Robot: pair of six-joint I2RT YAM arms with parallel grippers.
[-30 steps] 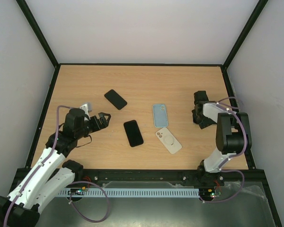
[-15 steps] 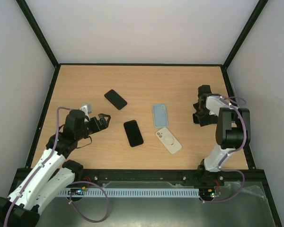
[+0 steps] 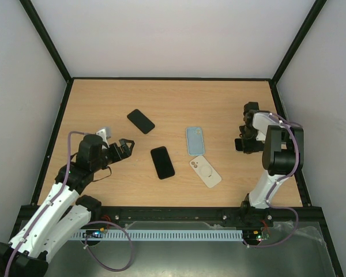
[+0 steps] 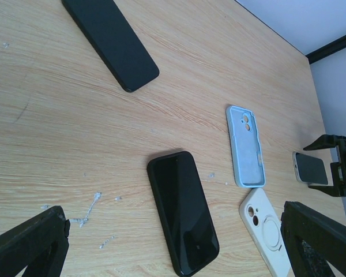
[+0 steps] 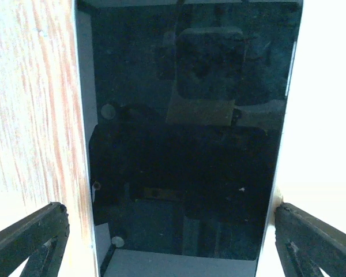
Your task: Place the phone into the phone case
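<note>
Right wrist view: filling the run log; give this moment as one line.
right claw open over phone | left claw open, empty | phone not in blue case

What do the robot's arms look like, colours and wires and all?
The left arm and right arm are built alike: smooth white shells joined by chunky black joints. A thin purple cable loops loosely along each. The left gripper and right gripper are black, each with two blocky fingers. No markings are readable.
</note>
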